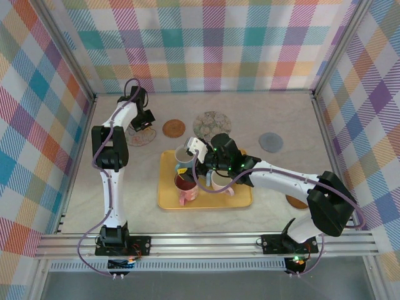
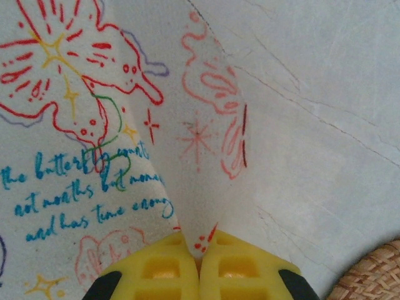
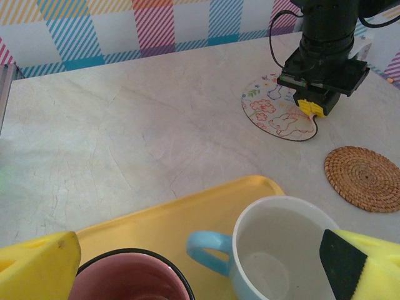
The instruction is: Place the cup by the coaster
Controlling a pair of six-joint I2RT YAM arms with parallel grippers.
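At the far left, the left gripper (image 3: 311, 107) has its yellow fingers (image 2: 162, 275) pressed together, tips down at the edge of the printed coaster (image 1: 141, 135), a pale disc with a red butterfly and blue handwriting; whether it pinches that edge cannot be told. Just right of it lies a woven coaster (image 1: 174, 129), then a round flecked coaster (image 1: 212, 122), both on the bare table (image 1: 125, 187) behind the yellow tray (image 1: 167, 199). The tray holds four cups close together. A pink cup (image 1: 186, 187) with a dark rim stands at the near left. A third cup (image 1: 219, 182) beside it is mostly covered by the right arm. The cup (image 3: 281, 250) stands at the tray's far left corner, apart from every coaster. The right gripper (image 3: 200, 253) hangs over it with its fingers spread as wide as they go, one beyond the pink cup's rim and one past the cup's right side, gripping nothing. Further right a grey coaster (image 1: 270, 142) lies alone, and a brown coaster (image 1: 296, 202) peeks out from under the right arm. The cup is upright, white inside, pale blue outside with a blue loop handle pointing toward the pink cup, and looks empty.
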